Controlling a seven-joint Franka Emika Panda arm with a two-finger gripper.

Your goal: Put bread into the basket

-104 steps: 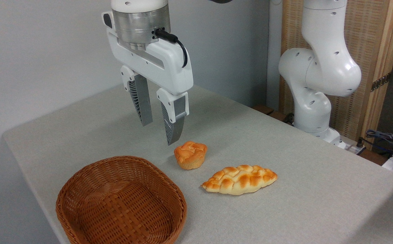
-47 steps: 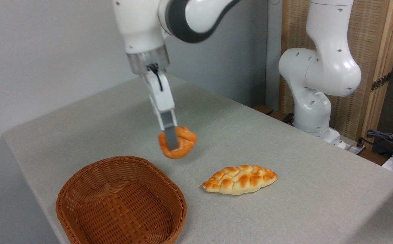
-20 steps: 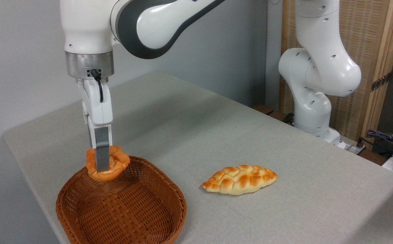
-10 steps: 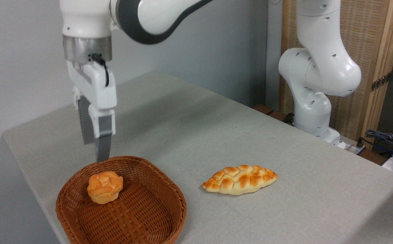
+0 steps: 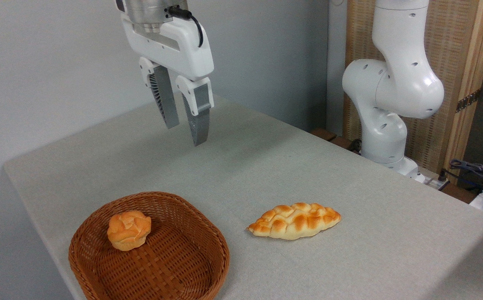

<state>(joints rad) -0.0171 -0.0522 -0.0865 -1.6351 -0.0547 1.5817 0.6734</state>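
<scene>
1. Resting on the woven floor toward the left and back of the basket, the small round orange-brown bun with a cracked golden top (image 5: 128, 229) lies slightly tilted, free of any grip.
2. You may judge this bread to be light and soft: it would likely dent under a hard squeeze. Should you need to take it up, close gently across its lumpy sides, below the crown, not on the cracked top.
3. The shallow oval reddish-brown wicker basket (image 5: 208, 246) holds the bun alone. Its rim is low and its weave looks stiff, so the bun seems unlikely to roll out.
4. The long pale braided loaf (image 5: 294, 221) lies on the grey table (image 5: 349, 175) to the right of the basket, apart from it.
5. The white two-finger gripper (image 5: 185, 132) hangs high above the table behind the basket, well apart from the bun. Its grey fingers (image 5: 198, 121) are spread and hold nothing.
6. Judged from this arrangement, the placing looks complete.
</scene>
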